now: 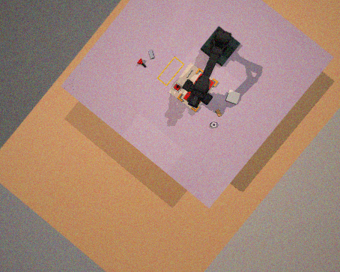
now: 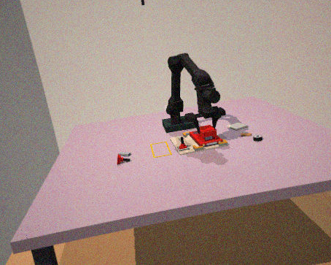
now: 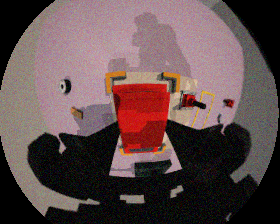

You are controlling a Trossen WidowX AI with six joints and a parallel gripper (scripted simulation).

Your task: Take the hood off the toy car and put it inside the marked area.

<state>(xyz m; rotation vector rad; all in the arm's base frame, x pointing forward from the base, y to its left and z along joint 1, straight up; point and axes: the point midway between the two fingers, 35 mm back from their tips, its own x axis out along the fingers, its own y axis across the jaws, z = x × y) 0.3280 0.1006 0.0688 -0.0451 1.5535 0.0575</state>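
The red toy car [image 1: 213, 83] [image 2: 205, 136] stands on a cream baseplate [image 1: 184, 76] [image 2: 176, 141] with orange corner pieces. My gripper [image 1: 195, 94] [image 2: 206, 128] [image 3: 141, 121] is down over the car, with a finger on each side of the red hood [image 3: 143, 111] [image 2: 208, 131], and is shut on it. The hood is held just above the car. The marked area [image 1: 165, 67] [image 2: 162, 156], a yellow outlined rectangle, lies on the table right beside the baseplate and has nothing in it. My arm hides most of the car from above.
A small red and black part [image 1: 177, 87] [image 2: 182, 144] stands on the baseplate. A red piece [image 1: 141, 61] [image 2: 122, 159] and a grey piece [image 1: 151, 54] lie beyond the marked area. A pale block [image 1: 232, 97] [image 2: 238, 126], an orange bit [image 1: 219, 112] and a wheel [image 1: 213, 123] [image 2: 258, 138] lie on the other side. The arm base [image 1: 219, 46] is behind.
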